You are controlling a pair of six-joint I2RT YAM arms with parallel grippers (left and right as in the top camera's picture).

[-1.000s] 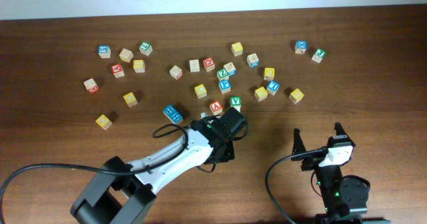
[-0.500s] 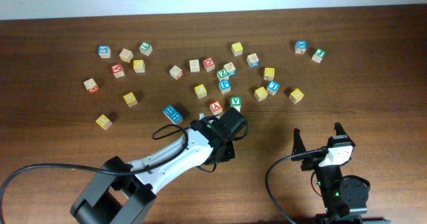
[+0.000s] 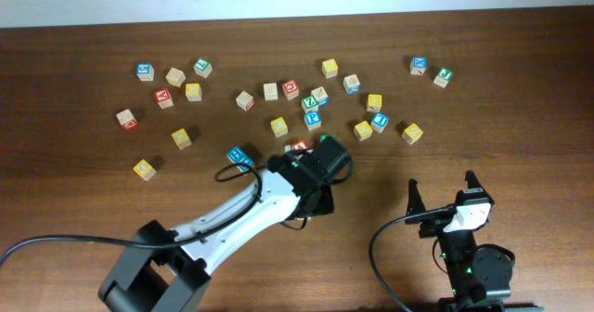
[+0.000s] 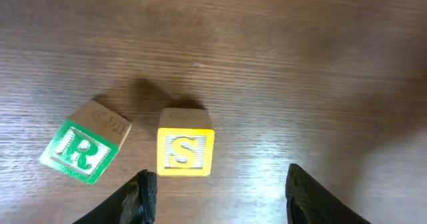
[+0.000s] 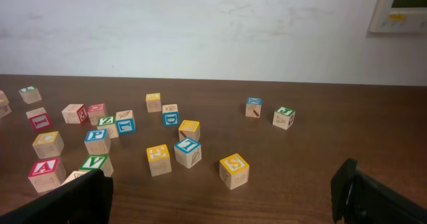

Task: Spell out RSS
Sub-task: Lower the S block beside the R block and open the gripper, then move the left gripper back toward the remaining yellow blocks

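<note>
The left hand [image 4: 220, 199] hangs low over the wooden surface [image 4: 307, 57] with its two fingers [image 4: 143, 192] about half open and nothing between them. Just ahead of the fingertips lie two of the task's blocks: a yellow S block [image 4: 185, 151] sits flat and square to the view, nearer the left finger than the right one. A green R block [image 4: 83, 151] lies just beside it on the left, turned at an angle. A narrow gap shows between the two, so they are close but apart. In the overhead view the left arm reaches in from the lower left, and the left hand [image 3: 325, 156] sits at the near edge of the scattered blocks. There it covers the R and S pair, so their place cannot be picked out from above. The other letter blocks are spread loosely across the far half of the surface [image 3: 520, 98], some lying singly and some touching. The right hand [image 3: 444, 195] rests near the front edge, well apart from all the blocks, its fingers parted and empty. In the right wrist view, the right hand [image 5: 220, 199] faces another yellow block [image 5: 234, 165] with what looks like an S on top. That block stands alone to the right of a blue block [image 5: 187, 148], a red A block [image 5: 43, 169] and a green V block [image 5: 97, 163].
</note>
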